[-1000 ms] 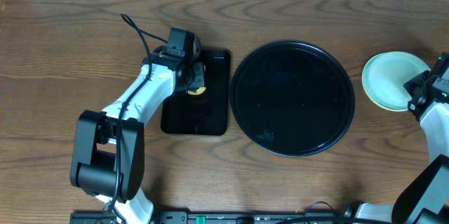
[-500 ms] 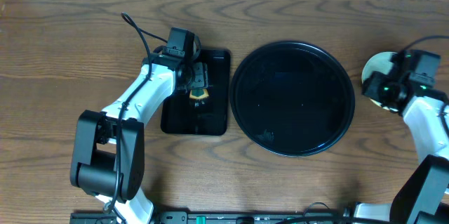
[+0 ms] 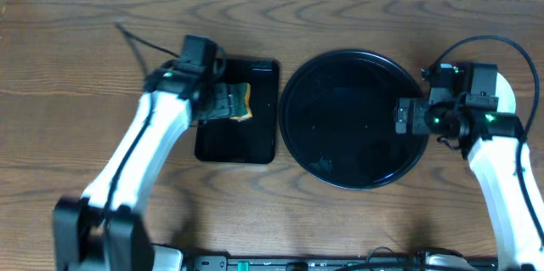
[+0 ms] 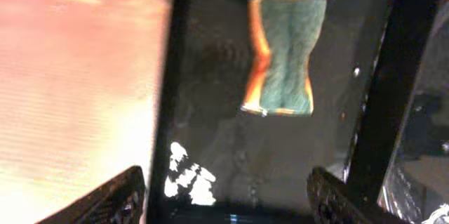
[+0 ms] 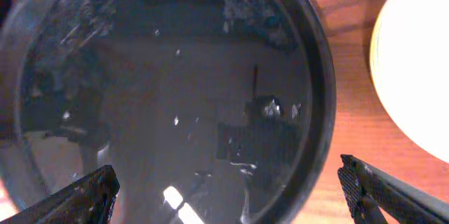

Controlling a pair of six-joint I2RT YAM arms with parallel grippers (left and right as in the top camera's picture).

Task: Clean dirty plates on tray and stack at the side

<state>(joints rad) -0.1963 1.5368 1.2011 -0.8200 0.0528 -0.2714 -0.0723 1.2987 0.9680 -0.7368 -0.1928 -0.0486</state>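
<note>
The round black tray (image 3: 354, 118) lies mid-table, and its glossy floor (image 5: 175, 90) shows only reflections and faint streaks. A pale plate (image 5: 421, 62) rests on the wood just right of the tray's rim; in the overhead view my right arm covers most of it. My right gripper (image 3: 408, 120) (image 5: 228, 189) hangs open over the tray's right side, holding nothing. My left gripper (image 3: 223, 101) (image 4: 224, 199) is open above the small rectangular tray, and a green-and-yellow sponge (image 3: 243, 101) (image 4: 284, 55) lies loose ahead of its fingers.
The rectangular black tray (image 3: 238, 139) sits left of the round one, about a finger's width apart. Brown wooden table (image 3: 76, 67) stretches around both. A black cable (image 3: 476, 43) loops above my right wrist.
My left gripper opened and let the sponge drop onto the rectangular tray. My right arm swung left from the plate to over the round tray, its jaws opening wide.
</note>
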